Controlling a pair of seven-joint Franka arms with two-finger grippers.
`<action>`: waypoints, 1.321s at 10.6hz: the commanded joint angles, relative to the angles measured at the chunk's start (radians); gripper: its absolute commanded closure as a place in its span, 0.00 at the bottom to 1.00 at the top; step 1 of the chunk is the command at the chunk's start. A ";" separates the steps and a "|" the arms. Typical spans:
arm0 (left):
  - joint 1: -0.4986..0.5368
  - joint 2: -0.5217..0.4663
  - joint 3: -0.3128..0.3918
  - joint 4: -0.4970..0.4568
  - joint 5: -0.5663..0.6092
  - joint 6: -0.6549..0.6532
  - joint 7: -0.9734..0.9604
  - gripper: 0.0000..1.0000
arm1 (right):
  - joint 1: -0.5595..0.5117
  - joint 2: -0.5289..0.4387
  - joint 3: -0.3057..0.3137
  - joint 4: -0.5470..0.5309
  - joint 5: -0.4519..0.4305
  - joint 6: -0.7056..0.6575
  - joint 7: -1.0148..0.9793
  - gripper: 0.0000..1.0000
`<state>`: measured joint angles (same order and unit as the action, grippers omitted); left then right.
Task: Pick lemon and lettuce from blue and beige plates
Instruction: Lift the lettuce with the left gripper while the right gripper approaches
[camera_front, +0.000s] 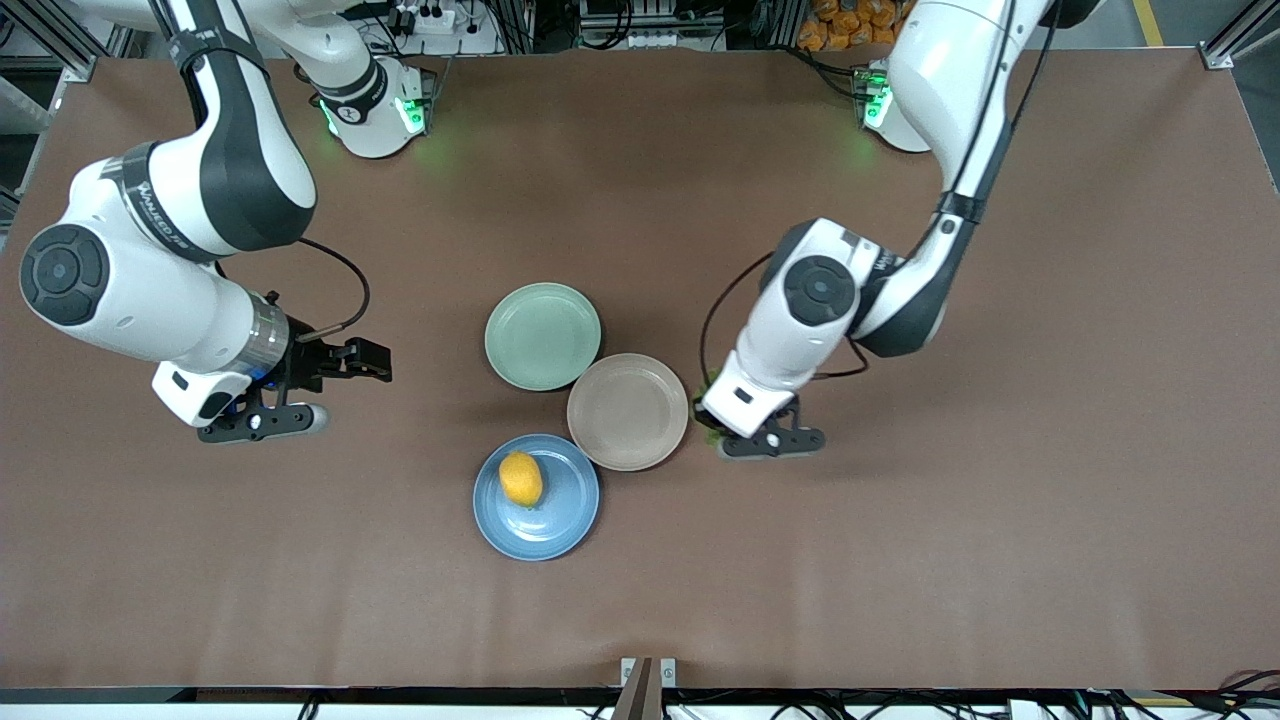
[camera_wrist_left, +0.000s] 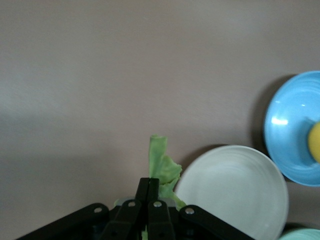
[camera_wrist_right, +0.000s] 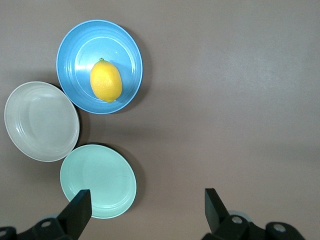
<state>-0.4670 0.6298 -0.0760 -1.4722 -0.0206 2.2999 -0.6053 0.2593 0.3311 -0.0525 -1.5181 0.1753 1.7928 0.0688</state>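
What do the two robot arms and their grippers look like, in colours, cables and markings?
Both arms have glossy white shells with dark grey joint bands and round dark caps. A thin black cable loops at each wrist. The left gripper and right gripper are black with two fingers. Green lights glow at both bases.
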 joint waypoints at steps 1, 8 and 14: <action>0.074 -0.038 -0.004 -0.030 0.022 -0.048 0.099 1.00 | 0.005 0.017 -0.004 0.006 0.023 0.011 0.006 0.00; 0.290 -0.042 -0.001 -0.031 0.079 -0.171 0.447 1.00 | 0.040 0.035 -0.006 0.006 0.021 0.052 0.008 0.00; 0.461 0.059 -0.001 -0.025 0.082 -0.143 0.732 1.00 | 0.067 0.144 -0.006 0.006 0.069 0.241 0.055 0.00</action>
<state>-0.0287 0.6607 -0.0667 -1.5035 0.0395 2.1410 0.0830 0.3095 0.4354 -0.0510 -1.5196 0.2195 1.9847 0.0960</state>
